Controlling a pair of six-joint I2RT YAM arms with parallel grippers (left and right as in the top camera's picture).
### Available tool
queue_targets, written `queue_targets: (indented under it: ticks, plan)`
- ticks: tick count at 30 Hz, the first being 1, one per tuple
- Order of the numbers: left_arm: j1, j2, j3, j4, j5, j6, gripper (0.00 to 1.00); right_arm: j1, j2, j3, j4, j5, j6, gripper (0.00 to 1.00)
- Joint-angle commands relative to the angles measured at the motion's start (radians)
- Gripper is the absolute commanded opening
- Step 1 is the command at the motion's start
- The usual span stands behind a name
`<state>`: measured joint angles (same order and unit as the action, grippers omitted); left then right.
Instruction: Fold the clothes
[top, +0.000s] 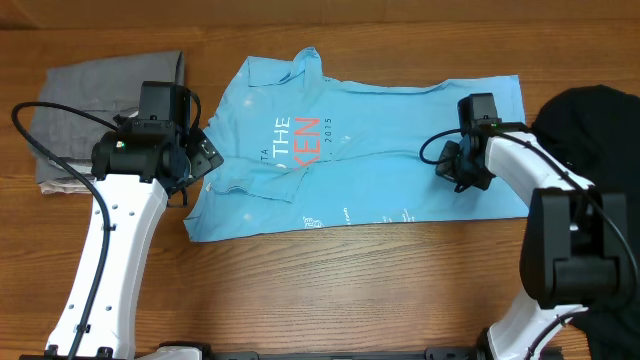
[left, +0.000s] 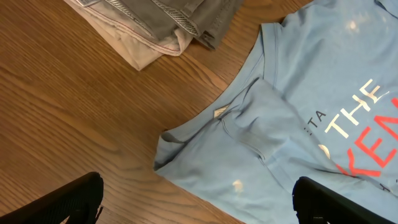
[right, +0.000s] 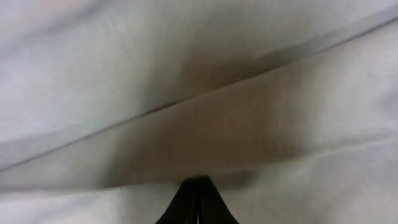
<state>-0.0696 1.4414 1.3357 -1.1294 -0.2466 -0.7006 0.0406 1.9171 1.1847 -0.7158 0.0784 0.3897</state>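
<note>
On the table (top: 400, 290), centre: the light blue T-shirt (top: 380, 180) lies spread flat, lettering up, sleeve side toward my left arm. The black garment (top: 590, 115) sits heaped at the far right, not yet handled. Grey trousers (top: 100, 110) and a beige garment (left: 134, 53) lie at the far left, apart from the shirt.

Left gripper (top: 200, 158): jaws spread wide, grasping nothing, high above the shirt's collar.

Right gripper (top: 448, 165): jaws clenched tight, pressed low on the hem end. Whether cloth is pinched between them I cannot tell.

Risks, as I judge them:
- Right jaws may hold no cloth, so a lift would leave the hem behind.
- Left may catch one layer only at the rumpled collar, skewing the fold.
- Uneven pull could drag the shirt toward the trousers.
</note>
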Motion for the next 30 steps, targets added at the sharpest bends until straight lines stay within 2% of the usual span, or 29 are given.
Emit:
queue_targets:
  ticks: [1, 14, 30]
  plan:
    - [0.004, 0.004, 0.002, 0.004, -0.006, -0.003, 1.0, -0.002, 0.036, -0.008, 0.008, -0.002, 0.006, 0.04]
    - [0.004, 0.004, 0.002, 0.004, -0.006, -0.003, 1.0, -0.003, 0.013, 0.061, -0.032, -0.005, 0.006, 0.04]
    - [0.004, 0.004, 0.002, 0.004, -0.006, -0.002, 1.0, -0.003, 0.013, 0.06, 0.092, 0.037, 0.006, 0.04]
